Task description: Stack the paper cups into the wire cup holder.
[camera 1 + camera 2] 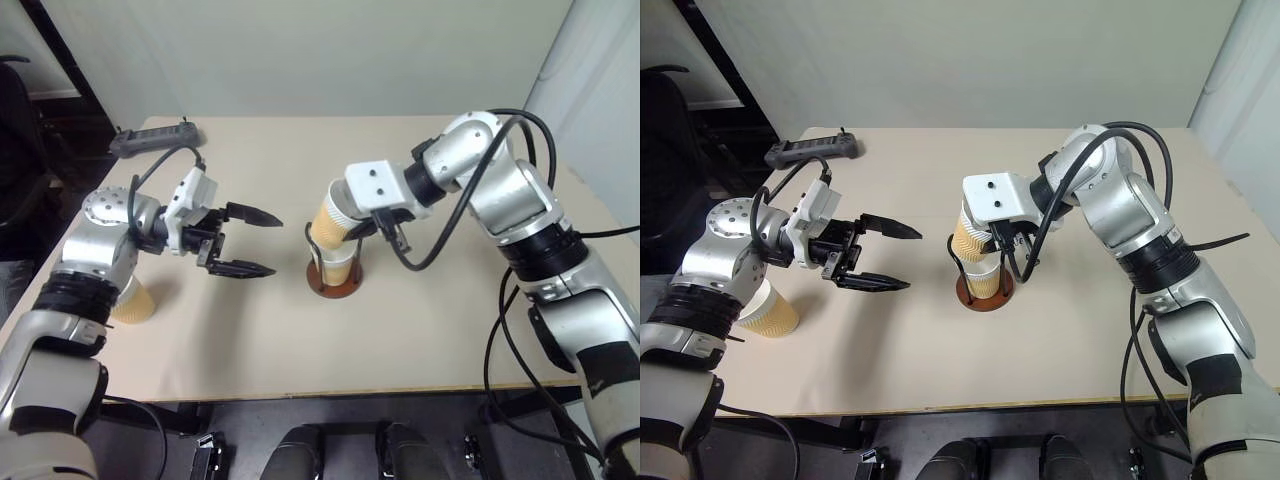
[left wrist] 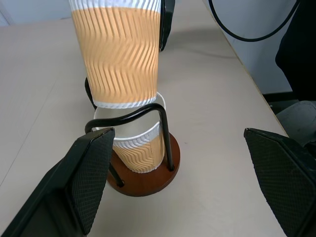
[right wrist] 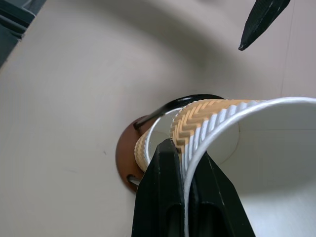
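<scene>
Beige tabletop (image 1: 420,330) filled the scene, its far edge close to a pale wall, with a dark power strip (image 1: 157,139) lying near the far left corner. Dark floor showed past the near edge, and something black stood beside the table on the left.

Near the table's middle stood the wire cup holder (image 1: 334,280), its reddish-brown base flat on the surface, with one paper cup (image 1: 340,266) seated upright between the black wire loops. The right gripper (image 3: 183,163) was pinched tight on the rim of a second paper cup (image 1: 328,224), one finger inside the wall and one outside. That cup hung tilted just above the seated one, its bottom at the seated cup's mouth; whether they touched could not be told.

The left gripper (image 1: 243,242) hovered to the left of the holder, fingers spread wide and holding nothing. A third paper cup (image 1: 133,301) stood upright on the table under the left arm, well apart from the holder.
</scene>
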Available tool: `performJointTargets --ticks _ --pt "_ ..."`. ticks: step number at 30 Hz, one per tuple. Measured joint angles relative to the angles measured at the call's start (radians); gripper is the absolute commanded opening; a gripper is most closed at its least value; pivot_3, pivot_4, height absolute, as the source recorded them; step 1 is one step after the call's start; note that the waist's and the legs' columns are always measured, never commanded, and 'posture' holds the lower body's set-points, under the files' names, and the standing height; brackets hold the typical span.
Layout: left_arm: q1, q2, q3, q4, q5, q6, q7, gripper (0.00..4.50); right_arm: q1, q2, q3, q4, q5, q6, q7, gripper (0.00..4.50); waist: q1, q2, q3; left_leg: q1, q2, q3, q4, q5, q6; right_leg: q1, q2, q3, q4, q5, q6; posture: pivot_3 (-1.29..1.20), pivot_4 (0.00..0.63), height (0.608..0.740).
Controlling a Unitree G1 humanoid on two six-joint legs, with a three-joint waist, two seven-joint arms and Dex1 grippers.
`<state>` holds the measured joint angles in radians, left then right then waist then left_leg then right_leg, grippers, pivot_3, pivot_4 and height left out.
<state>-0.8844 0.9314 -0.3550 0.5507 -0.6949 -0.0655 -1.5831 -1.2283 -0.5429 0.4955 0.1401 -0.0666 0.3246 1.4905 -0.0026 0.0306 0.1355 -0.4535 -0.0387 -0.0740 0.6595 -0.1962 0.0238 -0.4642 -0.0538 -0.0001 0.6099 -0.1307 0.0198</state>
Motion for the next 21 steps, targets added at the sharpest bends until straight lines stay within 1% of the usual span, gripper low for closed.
performJointTargets --ticks 7,13,21 --pt "0.007 0.008 0.000 -0.022 -0.010 0.013 0.000 4.50 -0.001 0.011 0.001 0.022 -0.018 -0.026 -0.002 0.03 0.000 0.000 0.000 0.000 0.000 0.000 0.000 0.000 0.000 0.000 0.000 0.000 0.000 0.000 0.000 0.00 0.150 0.740" --pt "0.006 0.009 0.000 -0.031 -0.013 0.029 0.000 4.50 -0.001 -0.012 0.001 0.034 -0.031 -0.044 0.011 0.03 0.000 0.000 0.000 0.000 0.000 0.000 0.000 0.000 0.000 0.000 0.000 0.000 0.000 0.000 0.000 0.00 0.150 0.740" --pt "0.003 0.009 -0.003 -0.025 -0.013 0.026 0.000 4.50 -0.001 -0.012 0.001 0.020 -0.038 -0.050 0.030 0.03 -0.001 0.000 0.000 0.000 0.000 0.000 -0.001 0.000 0.000 0.000 0.000 0.000 0.000 0.000 0.000 0.00 0.150 0.740"
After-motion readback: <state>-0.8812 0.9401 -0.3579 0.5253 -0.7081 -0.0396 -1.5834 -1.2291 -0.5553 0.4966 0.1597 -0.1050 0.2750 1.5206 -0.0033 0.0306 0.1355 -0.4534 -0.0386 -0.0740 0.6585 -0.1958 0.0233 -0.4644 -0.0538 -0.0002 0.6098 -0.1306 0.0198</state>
